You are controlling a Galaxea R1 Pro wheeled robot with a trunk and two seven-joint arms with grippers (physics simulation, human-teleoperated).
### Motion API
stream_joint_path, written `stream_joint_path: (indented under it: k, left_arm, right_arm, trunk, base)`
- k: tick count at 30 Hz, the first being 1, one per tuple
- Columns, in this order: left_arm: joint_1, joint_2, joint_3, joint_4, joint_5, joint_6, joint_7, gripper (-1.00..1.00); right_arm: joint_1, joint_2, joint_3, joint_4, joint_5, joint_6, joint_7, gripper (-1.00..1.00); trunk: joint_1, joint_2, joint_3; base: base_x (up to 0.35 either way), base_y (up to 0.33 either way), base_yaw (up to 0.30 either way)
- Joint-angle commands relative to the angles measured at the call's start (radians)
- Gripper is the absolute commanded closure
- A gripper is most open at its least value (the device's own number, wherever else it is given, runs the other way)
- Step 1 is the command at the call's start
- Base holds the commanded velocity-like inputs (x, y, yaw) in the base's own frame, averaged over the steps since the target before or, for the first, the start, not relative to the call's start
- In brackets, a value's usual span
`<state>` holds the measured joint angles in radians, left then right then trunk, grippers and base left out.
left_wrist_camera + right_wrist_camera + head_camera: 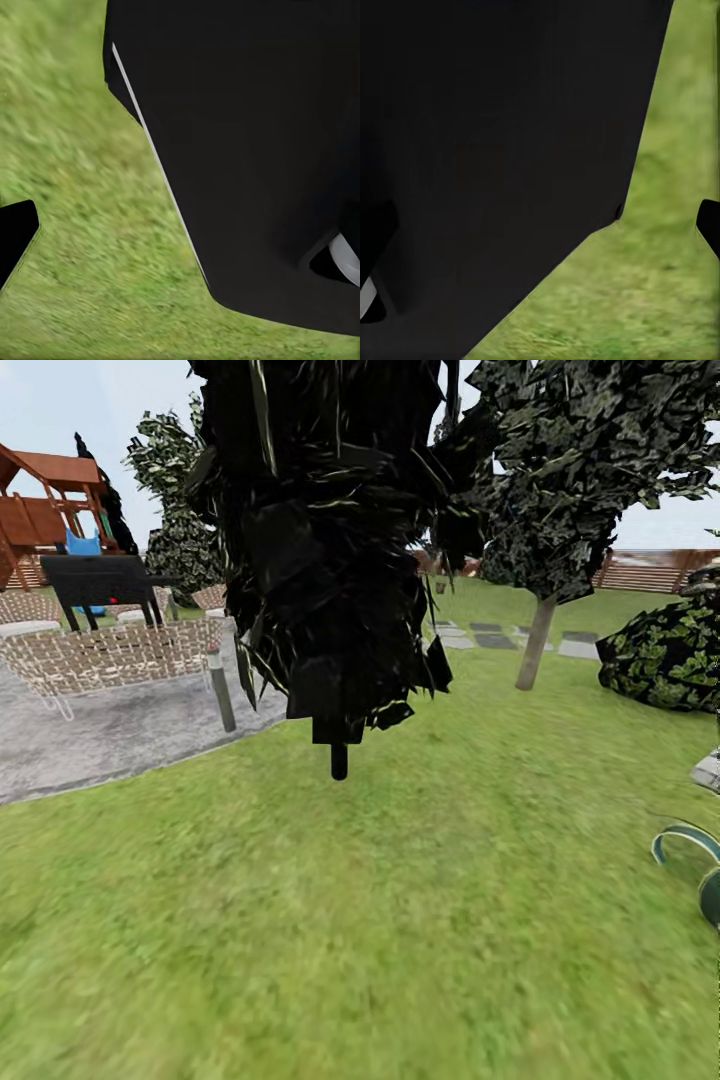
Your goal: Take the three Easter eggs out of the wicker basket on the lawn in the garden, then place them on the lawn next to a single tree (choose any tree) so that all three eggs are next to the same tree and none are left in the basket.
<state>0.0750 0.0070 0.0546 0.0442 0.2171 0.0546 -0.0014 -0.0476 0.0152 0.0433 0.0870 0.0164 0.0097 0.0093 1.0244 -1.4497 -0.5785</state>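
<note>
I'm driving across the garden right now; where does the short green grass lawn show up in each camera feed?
Head view: the short green grass lawn covers the lower half, below the dark narrow cypress-like tree.
Left wrist view: grass beside the black robot body.
Right wrist view: grass beside the same black body.
Shared landmark: the lawn itself.

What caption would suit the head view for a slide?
A dark cypress-like tree rises from the lawn, with a thin-trunked tree and a patio behind.
</note>
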Motion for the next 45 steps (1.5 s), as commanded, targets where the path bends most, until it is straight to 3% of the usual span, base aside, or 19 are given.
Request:
stream_joint_path:
  k: [1,16,32,45]
  left_arm:
    - [0.000,0.000,0.005,-0.002,0.004,0.004,0.000,-1.00]
    - [0.000,0.001,0.005,-0.003,0.004,0.004,0.000,-1.00]
    - [0.000,0.001,0.005,-0.003,0.004,0.005,0.000,-1.00]
    - [0.000,0.001,0.005,-0.003,0.004,0.005,0.000,-1.00]
  right_arm:
    - [-0.001,0.000,0.004,0.002,0.002,0.001,0.001,-1.00]
    - [-0.001,0.000,0.004,0.002,0.002,0.001,0.001,-1.00]
    - [-0.001,0.001,0.005,0.002,0.002,0.001,0.001,-1.00]
    - [-0.001,0.004,0.005,0.002,0.002,0.001,0.001,-1.00]
  trunk:
    - [0.001,0.000,-0.002]
    - [0.001,0.000,-0.014]
    - [0.001,0.000,-0.015]
    - [0.001,0.000,-0.021]
  base:
    - [0.332,0.000,-0.218]
    - [0.332,0.000,-0.266]
    - [0.332,0.000,-0.026]
    - [0.332,0.000,-0.265]
